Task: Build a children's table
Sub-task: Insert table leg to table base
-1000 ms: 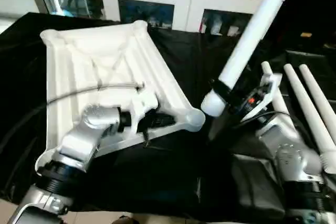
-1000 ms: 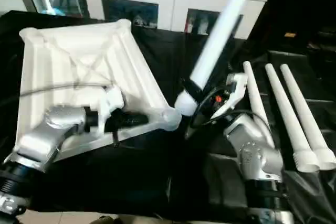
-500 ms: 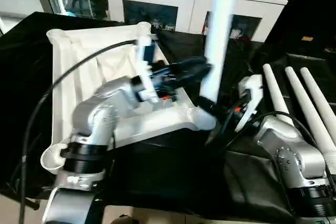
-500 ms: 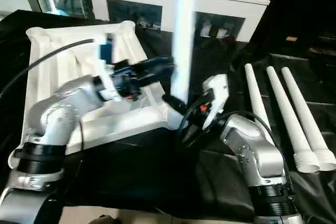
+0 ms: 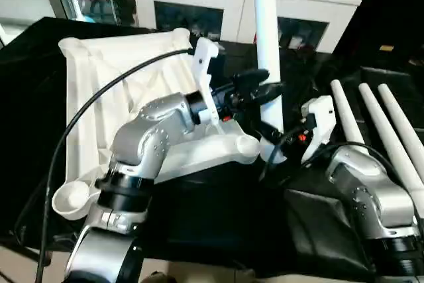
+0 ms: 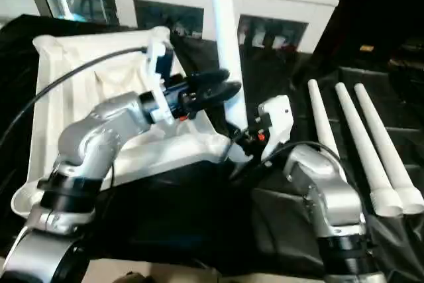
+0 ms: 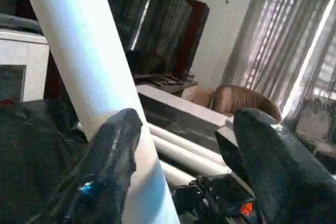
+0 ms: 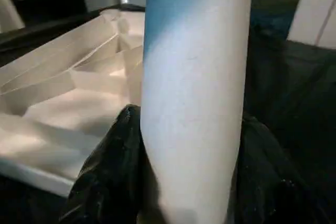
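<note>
My left gripper (image 5: 260, 89) let go of the top (image 5: 99, 97), opened by the leg (image 5: 268, 51); right gripper (image 8: 184, 182) grips it upright, socket (image 5: 245, 145) at nine o'clock.

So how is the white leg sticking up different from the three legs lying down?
The held leg stands almost upright at the tabletop corner, while the three spare legs lie flat on the black cloth. The right claw grips the upright one; nothing touches the spare ones. All four are long white tubes.

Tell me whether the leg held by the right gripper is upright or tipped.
Upright: the leg rises nearly straight up from the right gripper beside the tabletop's corner socket.
</note>
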Tool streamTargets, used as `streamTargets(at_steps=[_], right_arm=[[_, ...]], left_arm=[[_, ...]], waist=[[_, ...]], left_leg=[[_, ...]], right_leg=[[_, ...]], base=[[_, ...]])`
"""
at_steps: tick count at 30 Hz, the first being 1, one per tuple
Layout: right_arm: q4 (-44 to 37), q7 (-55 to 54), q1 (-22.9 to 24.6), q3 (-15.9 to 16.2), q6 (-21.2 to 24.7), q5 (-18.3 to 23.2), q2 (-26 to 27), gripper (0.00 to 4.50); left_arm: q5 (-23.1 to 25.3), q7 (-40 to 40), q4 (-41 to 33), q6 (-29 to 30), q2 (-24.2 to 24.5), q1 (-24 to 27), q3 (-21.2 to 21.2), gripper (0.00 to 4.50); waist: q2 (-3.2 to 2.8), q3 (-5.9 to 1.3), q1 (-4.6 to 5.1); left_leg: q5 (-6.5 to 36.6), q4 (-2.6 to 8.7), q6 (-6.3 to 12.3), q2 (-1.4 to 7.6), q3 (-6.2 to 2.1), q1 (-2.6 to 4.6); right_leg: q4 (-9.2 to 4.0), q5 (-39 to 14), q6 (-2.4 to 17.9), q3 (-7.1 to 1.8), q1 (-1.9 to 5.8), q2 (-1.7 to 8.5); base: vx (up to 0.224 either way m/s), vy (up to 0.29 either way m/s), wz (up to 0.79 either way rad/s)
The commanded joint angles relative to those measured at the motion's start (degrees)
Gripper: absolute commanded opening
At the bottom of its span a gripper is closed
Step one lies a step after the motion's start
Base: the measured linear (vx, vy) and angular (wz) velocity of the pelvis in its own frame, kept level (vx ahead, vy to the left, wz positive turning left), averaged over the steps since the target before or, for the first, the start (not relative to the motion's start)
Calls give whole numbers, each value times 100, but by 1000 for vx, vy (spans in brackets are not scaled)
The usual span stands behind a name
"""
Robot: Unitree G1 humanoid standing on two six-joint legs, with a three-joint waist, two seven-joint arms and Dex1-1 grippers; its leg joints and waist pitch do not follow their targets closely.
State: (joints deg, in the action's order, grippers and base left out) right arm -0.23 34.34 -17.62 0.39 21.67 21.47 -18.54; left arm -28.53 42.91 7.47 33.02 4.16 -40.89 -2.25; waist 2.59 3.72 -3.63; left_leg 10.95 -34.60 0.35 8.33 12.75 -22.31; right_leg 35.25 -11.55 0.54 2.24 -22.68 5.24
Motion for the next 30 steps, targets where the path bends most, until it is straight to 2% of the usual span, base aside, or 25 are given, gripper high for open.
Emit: streamTargets(at_steps=[1, 4, 5, 14, 15, 21, 26, 28, 30], right_arm=[[-204, 48, -130, -23, -399, -60, 67, 186], [-243, -68, -170, -71, -497, -79, 184, 186], [-243, -68, -170, -71, -497, -79, 184, 186], [-216, -347, -299, -199, -667, -82, 425, 186], [-216, -347, -299, -199, -667, -82, 425, 186], [-198, 64, -46, 432, -586, -468, 147, 186], [-190, 102, -41, 534, -596, -506, 155, 186], [-179, 66, -107, 476, -576, -470, 204, 186], [-169, 57, -139, 444, -567, -446, 207, 186]], left_arm=[[-3, -353, 182, 193, 2, -54, 181, 368], [10, -405, 238, 190, -29, -76, 193, 388], [10, -405, 238, 190, -29, -76, 193, 399], [-98, -556, 230, 243, -106, -89, 279, 449], [-98, -556, 230, 243, -106, -89, 279, 449], [-526, -414, -2, 454, -228, -124, 409, 450], [-509, -354, -71, 477, -216, -86, 315, 450], [-342, -459, 39, 481, -163, -94, 232, 413], [-239, -523, 126, 465, -132, -106, 201, 413]], waist=[[-41, -434, -26], [-30, -441, -26], [-50, -442, -27], [-59, -444, -46], [-57, -444, -48], [-28, -443, -56], [-39, -433, -55], [-45, -435, -52], [-44, -435, -44]], left_leg=[[456, 376, 222, 490, -264, 180], [445, 373, 244, 492, -268, 182], [443, 371, 255, 496, -271, 181], [416, 371, 253, 491, -266, 193], [420, 371, 249, 490, -268, 190], [421, 363, 250, 489, -265, 178], [516, 369, 262, 499, -273, 181], [516, 369, 249, 494, -273, 184], [525, 372, 238, 496, -276, 187]], right_leg=[[-291, 312, 1566, -228, 281, 385], [-290, 279, 1540, -226, 283, 380], [-287, 293, 1532, -226, 276, 385], [-280, 297, 1495, -224, 270, 376], [-283, 284, 1486, -224, 272, 376], [-282, 270, 1486, -224, 279, 379], [-301, 103, 1466, -229, 271, 387], [-299, 81, 1441, -229, 268, 377], [-301, 66, 1410, -226, 263, 368]], base=[[0, 0, 0], [0, 0, 0], [0, 0, 0], [0, 0, 0], [0, 0, 0], [0, 0, 0], [0, 0, 0], [0, 0, 0], [0, 0, 0]])
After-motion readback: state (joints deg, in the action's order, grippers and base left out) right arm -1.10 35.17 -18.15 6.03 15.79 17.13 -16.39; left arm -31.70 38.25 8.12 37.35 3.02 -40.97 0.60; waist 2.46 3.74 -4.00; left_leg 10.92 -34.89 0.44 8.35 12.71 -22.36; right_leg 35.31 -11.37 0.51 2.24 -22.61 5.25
